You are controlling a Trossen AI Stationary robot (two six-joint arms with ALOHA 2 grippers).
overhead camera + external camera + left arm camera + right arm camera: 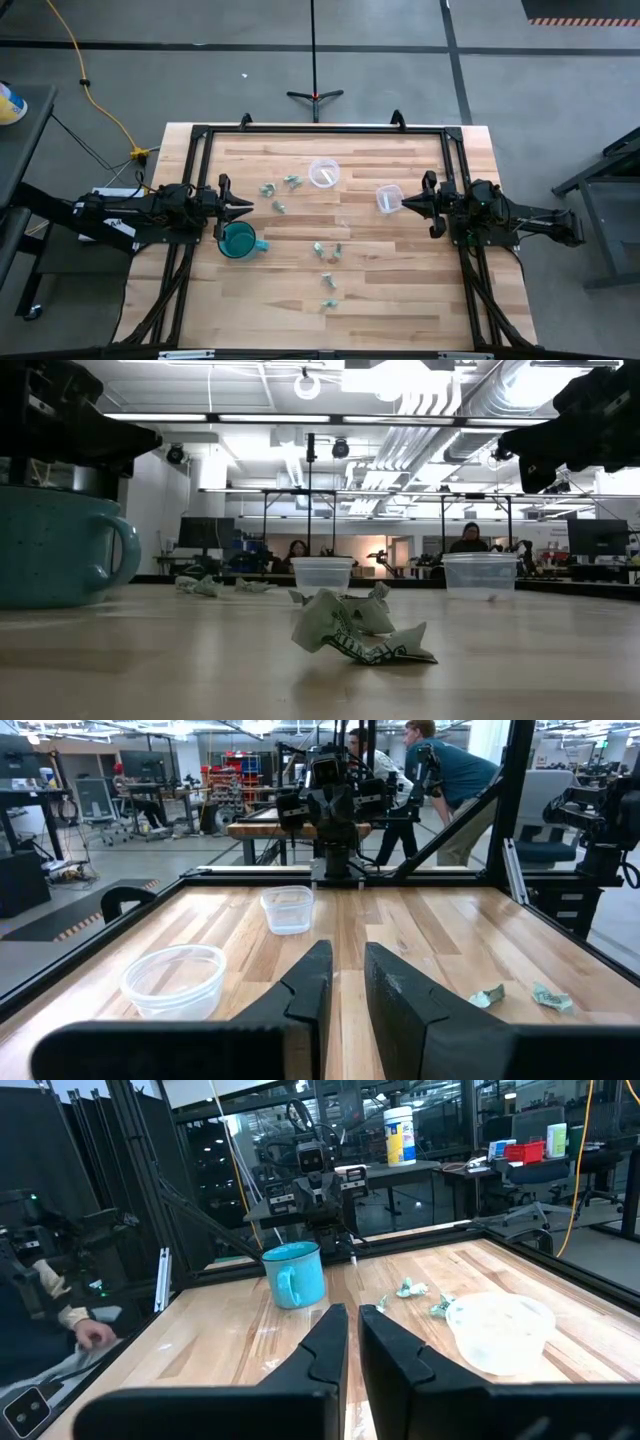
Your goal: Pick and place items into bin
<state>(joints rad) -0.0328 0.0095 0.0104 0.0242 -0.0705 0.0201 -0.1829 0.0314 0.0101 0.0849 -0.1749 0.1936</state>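
Several tiny pale green-grey crumpled items lie scattered on the wooden table: a group near the far left point(280, 190), and others at mid-table point(327, 250) and nearer point(328, 292). One item point(350, 630) sits close in the low view. My left gripper point(246, 208) point(347, 982) hovers part open at the table's left, just beyond the teal mug. My right gripper point(405, 203) point(354, 1335) hovers shut at the right, beside a clear cup point(389, 198). Both hold nothing.
A teal mug point(238, 241) point(296, 1274) stands at the left, on the near side of my left gripper. A second clear cup point(323, 172) point(175, 982) stands at centre far. A black frame point(320, 128) rims the table. People show in the room beyond.
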